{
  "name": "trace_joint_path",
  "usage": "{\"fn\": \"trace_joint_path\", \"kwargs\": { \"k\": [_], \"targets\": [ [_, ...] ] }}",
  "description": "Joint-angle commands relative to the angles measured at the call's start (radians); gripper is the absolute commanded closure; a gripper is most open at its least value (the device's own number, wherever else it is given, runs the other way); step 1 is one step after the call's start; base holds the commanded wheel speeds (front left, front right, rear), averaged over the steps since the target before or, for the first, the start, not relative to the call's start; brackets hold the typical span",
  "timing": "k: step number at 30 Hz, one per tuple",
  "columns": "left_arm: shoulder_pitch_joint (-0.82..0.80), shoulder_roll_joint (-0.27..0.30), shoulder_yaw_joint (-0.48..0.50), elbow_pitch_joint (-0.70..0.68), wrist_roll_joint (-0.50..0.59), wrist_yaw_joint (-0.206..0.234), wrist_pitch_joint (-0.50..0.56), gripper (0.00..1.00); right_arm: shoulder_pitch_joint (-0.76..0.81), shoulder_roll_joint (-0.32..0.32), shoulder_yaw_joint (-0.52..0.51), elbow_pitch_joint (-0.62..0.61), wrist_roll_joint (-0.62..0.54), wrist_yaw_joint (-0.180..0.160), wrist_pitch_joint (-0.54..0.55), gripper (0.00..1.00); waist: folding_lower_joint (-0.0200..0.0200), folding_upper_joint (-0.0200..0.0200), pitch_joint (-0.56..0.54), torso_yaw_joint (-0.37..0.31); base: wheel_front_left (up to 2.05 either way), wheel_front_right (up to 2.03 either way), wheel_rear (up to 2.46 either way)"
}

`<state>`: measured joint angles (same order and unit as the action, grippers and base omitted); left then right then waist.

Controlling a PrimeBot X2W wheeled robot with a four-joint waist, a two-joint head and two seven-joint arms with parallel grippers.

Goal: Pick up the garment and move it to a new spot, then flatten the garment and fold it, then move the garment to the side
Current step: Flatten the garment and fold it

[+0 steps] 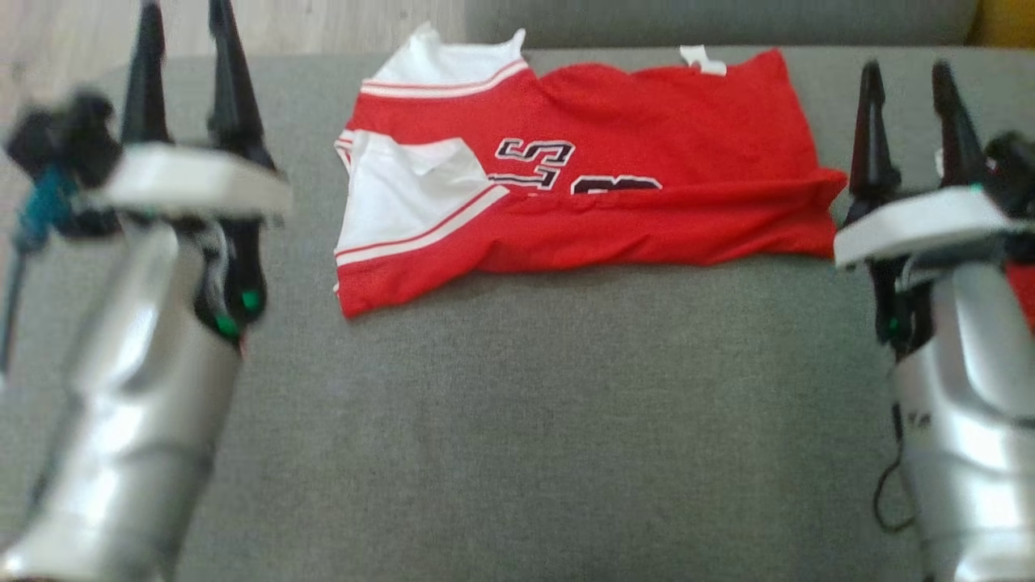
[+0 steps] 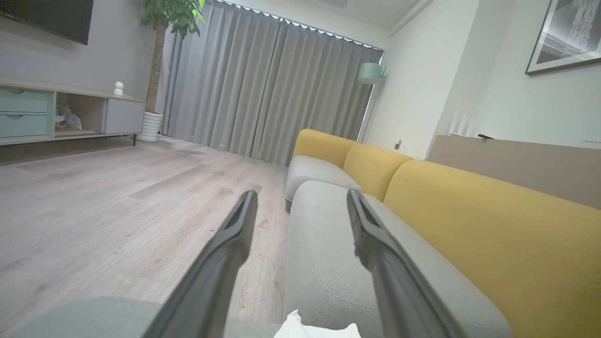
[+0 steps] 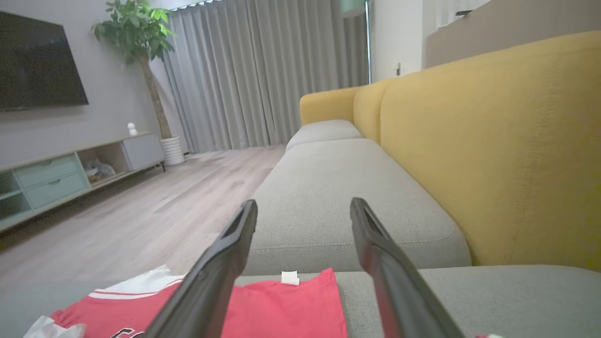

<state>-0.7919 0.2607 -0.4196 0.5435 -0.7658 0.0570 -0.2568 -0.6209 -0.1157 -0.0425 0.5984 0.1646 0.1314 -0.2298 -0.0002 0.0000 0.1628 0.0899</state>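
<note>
Lying folded lengthwise, the red-and-white mesh jersey [image 1: 582, 186] rests toward the back of the grey fabric sofa seat [image 1: 525, 420]. I hold my left gripper [image 1: 184, 24] and right gripper [image 1: 906, 77] raised either side of it, fingers [image 1: 872, 121] spread wide and empty. I judge they are placed there to regrasp both ends and shift it aside.

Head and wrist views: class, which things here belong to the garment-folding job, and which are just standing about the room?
Job in hand: red-and-white jersey; left gripper and right gripper, both open.

Just standing about: potted plant; TV cabinet; grey curtains; framed picture; yellow backrest.
</note>
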Motion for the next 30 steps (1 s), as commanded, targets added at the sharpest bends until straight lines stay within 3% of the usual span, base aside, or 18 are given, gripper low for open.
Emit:
{"fn": "trace_joint_path", "kwargs": {
  "k": [1,9,17,25,30],
  "targets": [
    [0.006,0.025,0.042,-0.035,0.014,0.007,-0.005,0.0,-0.006,0.017,0.012,-0.045,-0.009,-0.001,-0.011,0.0,0.0002,0.0,-0.029,-0.002,0.0,0.0,0.0],
    [0.329,-0.048,0.154,-0.206,0.16,0.032,-0.005,0.0,0.233,0.064,-0.031,-0.228,-0.052,-0.001,-0.031,0.0,0.0002,0.0,-0.094,-0.011,0.0,0.0,0.0],
    [0.549,-0.137,0.241,-0.254,0.266,0.012,-0.005,0.0,0.436,0.065,0.005,-0.336,0.052,-0.001,-0.032,0.0,0.0002,0.0,-0.108,-0.025,0.0,0.0,0.0],
    [0.546,-0.16,0.278,-0.199,0.354,-0.016,-0.005,0.0,0.435,0.065,0.04,-0.372,0.067,-0.001,-0.032,0.0,0.0002,0.0,-0.063,-0.058,0.0,0.0,0.0],
    [0.435,-0.143,0.282,-0.053,0.364,-0.007,0.036,0.0,0.399,0.065,0.069,-0.39,0.1,-0.001,-0.032,0.0,0.0002,0.0,0.001,-0.087,0.0,0.0,0.0]
  ]
}}
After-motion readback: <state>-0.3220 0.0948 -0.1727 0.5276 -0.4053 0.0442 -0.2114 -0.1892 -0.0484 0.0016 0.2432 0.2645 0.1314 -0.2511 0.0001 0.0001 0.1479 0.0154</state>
